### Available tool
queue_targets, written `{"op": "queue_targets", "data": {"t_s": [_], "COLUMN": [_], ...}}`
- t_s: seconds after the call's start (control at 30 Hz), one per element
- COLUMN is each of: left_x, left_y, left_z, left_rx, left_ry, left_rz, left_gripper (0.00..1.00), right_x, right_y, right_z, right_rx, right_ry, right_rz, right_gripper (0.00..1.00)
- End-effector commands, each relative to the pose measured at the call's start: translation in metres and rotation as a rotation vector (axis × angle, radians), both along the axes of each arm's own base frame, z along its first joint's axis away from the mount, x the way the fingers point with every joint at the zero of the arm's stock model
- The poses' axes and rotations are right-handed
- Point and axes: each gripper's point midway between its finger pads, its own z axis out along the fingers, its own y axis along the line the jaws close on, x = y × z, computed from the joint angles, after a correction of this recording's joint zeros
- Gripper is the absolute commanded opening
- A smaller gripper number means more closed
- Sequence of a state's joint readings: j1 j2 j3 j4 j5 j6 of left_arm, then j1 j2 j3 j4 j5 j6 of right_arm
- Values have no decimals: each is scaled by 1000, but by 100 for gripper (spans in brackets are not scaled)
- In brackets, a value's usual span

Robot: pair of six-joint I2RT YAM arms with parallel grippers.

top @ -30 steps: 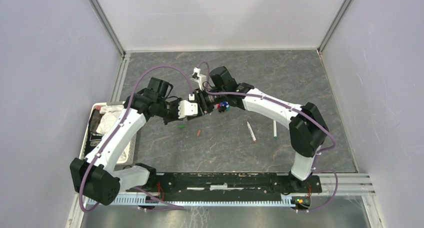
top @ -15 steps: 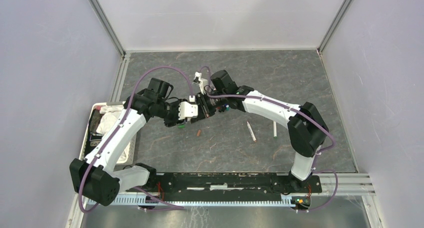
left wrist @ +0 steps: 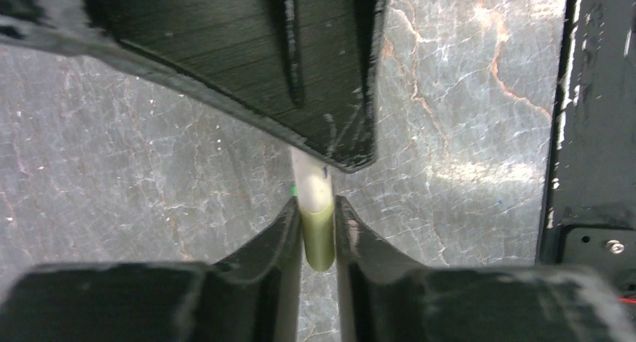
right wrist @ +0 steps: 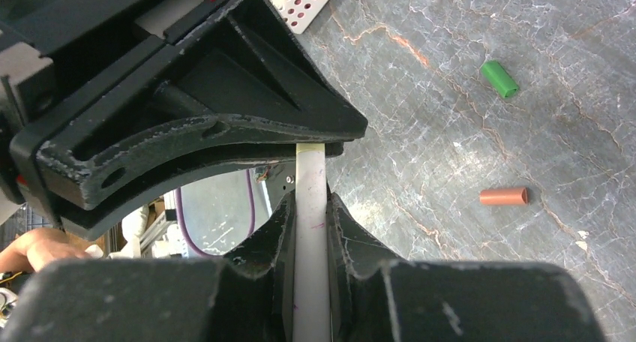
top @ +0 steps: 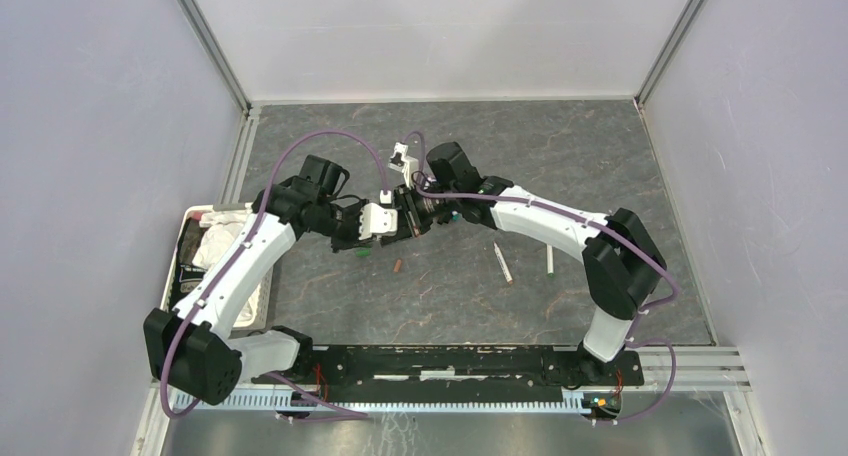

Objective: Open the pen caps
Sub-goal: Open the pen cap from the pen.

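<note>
My left gripper [left wrist: 318,207] is shut on the yellow-green cap [left wrist: 318,241] of a pen. My right gripper [right wrist: 310,201] is shut on the white barrel [right wrist: 311,207] of the same pen. In the top view the two grippers meet nose to nose above mid-table, the left gripper [top: 390,224] and the right gripper [top: 413,209], and they hide the pen. A loose green cap [top: 362,251] and a brown cap [top: 399,266] lie on the table below them; both also show in the right wrist view, green [right wrist: 499,79] and brown [right wrist: 504,196].
Two pens lie on the dark stone table at right, one [top: 502,262] beside the other [top: 549,260]. A white perforated tray [top: 262,296] with items stands at the left edge. Grey walls close in the table on three sides.
Both grippers have hardly moved, but the right one has closed on the pen. The loose caps and pens have not moved.
</note>
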State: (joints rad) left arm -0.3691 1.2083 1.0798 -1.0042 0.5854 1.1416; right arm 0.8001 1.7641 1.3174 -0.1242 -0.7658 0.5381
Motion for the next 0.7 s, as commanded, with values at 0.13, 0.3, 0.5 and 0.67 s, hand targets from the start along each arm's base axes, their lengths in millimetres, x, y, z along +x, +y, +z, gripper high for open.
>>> {"op": "queue_targets", "data": {"t_s": [0.13, 0.3, 0.5, 0.67], "left_x": [-3, -3, -3, -1], "left_y": [-8, -6, -3, -1], "left_z": [13, 11, 10, 7], "left_rx": [-39, -21, 1, 15], "left_ry": [-9, -19, -34, -36], "left_rz": [-49, -61, -60, -62], "left_gripper": [2, 2, 2, 2], "right_x": [-2, -1, -7, -12], "right_y": [0, 10, 13, 11], "right_z": [19, 22, 13, 8], "right_rx": [84, 96, 80, 73], "right_ry": [-38, -17, -8, -2], "right_rz": [-1, 35, 69, 76], "right_gripper": [18, 41, 39, 38]}}
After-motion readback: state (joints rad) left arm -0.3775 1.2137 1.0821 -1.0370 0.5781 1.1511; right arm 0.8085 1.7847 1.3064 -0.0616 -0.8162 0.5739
